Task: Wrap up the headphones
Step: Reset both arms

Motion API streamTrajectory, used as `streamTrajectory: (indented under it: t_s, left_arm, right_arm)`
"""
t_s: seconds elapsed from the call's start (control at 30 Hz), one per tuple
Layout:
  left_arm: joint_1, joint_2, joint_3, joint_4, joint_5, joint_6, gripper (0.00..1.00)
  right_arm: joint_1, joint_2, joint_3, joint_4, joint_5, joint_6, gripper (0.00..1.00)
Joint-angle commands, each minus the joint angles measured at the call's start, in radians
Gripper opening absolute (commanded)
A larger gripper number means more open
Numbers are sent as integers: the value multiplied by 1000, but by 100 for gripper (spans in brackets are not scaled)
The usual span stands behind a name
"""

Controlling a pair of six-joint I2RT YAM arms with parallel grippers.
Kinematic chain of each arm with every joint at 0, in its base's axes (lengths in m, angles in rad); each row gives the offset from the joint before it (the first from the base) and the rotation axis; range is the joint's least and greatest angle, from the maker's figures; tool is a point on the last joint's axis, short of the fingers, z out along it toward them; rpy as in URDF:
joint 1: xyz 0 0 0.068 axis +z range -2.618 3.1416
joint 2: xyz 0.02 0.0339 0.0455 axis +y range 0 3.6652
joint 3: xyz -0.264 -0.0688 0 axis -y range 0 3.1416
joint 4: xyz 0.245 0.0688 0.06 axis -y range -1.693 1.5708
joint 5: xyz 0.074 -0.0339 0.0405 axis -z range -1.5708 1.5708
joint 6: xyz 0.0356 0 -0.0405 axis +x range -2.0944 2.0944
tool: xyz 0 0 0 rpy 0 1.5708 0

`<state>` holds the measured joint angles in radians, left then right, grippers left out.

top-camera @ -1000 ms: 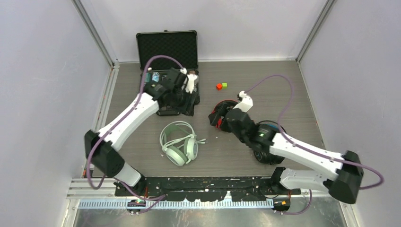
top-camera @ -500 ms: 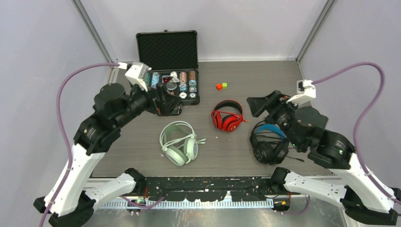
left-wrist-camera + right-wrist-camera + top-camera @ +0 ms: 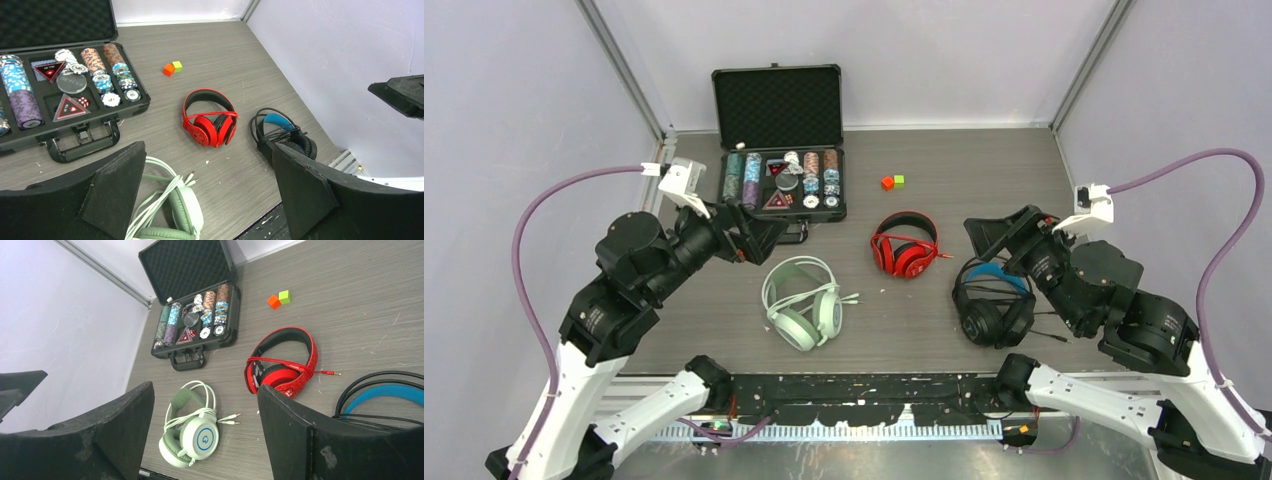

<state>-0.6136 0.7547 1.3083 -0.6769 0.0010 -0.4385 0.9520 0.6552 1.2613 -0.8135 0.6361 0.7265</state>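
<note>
Desk (image 3: 984, 170) of grey wood grain carries three sets of headphones, all lying flat and apart from one another. The red headphones (image 3: 906, 245) sit near the middle, earcups folded in toward the near side. A thin red cable runs across them, and its plug pokes out to the right. The black headphones (image 3: 992, 300), with a blue inner band, lie to the right of the red pair and nearer. Thin dark cable is looped loosely over the band. The mint-green headphones (image 3: 804, 300) lie left of centre, with pale cable gathered along the headband and two plugs pointing right.

At the far left stands an open black case (image 3: 779, 105), its foam-lined lid upright and its tray filled with poker chips (image 3: 809, 170). An orange cube (image 3: 887, 183) and a green cube (image 3: 899, 179) touch each other on the desk to the right of the case, beyond the red pair.

The left end effector (image 3: 762, 238) hangs in the air at the case's near edge, on the far side of the mint-green pair. Its jaws are spread wide with nothing between them. The right end effector (image 3: 996, 232) is raised over the far edge of the black pair, jaws likewise spread and empty. Neither touches any headphones.
</note>
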Motion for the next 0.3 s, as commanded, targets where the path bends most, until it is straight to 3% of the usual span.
streamTrajectory:
  t_s: [0.0, 0.27]
  left_arm:
    - [-4, 8, 20, 32, -24, -6, 100]
    - [-4, 5, 3, 40, -25, -11, 100]
  right_arm:
    - [-3, 5, -2, 4, 30, 31, 80]
    - [-3, -5, -2, -1, 37, 48, 80]
